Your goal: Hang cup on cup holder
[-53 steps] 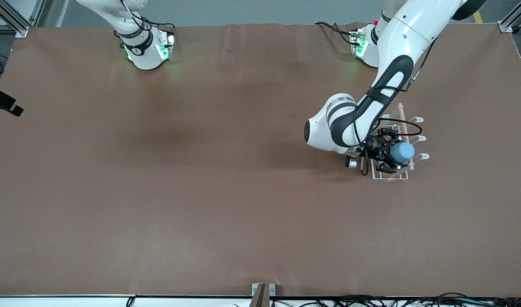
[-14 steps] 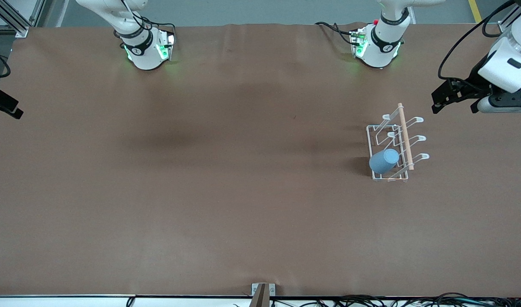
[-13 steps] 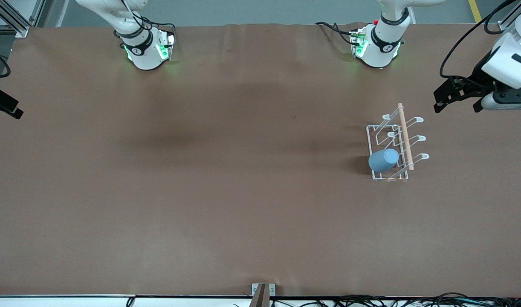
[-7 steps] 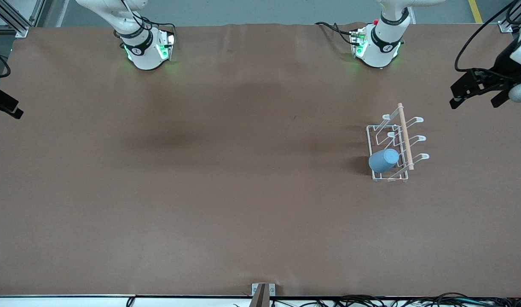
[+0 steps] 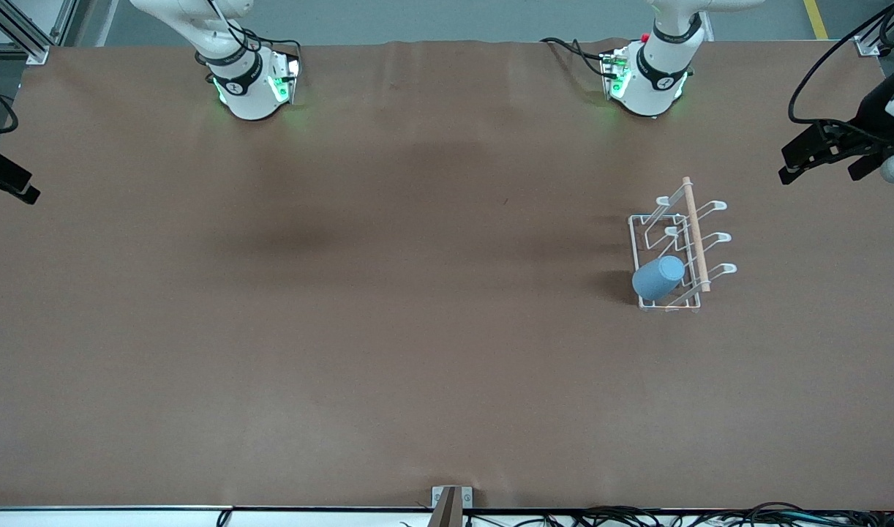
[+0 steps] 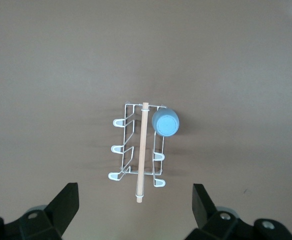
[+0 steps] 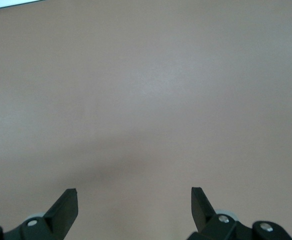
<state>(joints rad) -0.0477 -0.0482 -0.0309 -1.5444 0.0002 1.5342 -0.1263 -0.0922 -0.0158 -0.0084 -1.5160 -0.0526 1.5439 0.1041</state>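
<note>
The light-blue cup (image 5: 658, 277) (image 6: 166, 123) hangs tilted on a prong of the white wire cup holder (image 5: 696, 234) (image 6: 141, 150). It sits at the holder's end nearest the front camera, on the side toward the right arm's end of the table. Nothing touches it. My left gripper (image 5: 819, 174) (image 6: 136, 187) is open and empty, up in the air over the table's edge at the left arm's end, well away from the holder. In the right wrist view my right gripper (image 7: 133, 192) is open and empty over bare brown table; that arm waits.
A brown cloth (image 5: 344, 293) covers the table. Both arm bases (image 5: 249, 88) (image 5: 648, 80) stand along its edge farthest from the front camera. A metal bracket (image 5: 451, 499) and cables (image 5: 637, 516) lie at the edge nearest the camera. A black part (image 5: 8, 179) juts in at the right arm's end.
The left gripper has let go of the cup and drawn away from the holder toward the left arm's end of the table, staying open. The cup stays hung on its prong.
</note>
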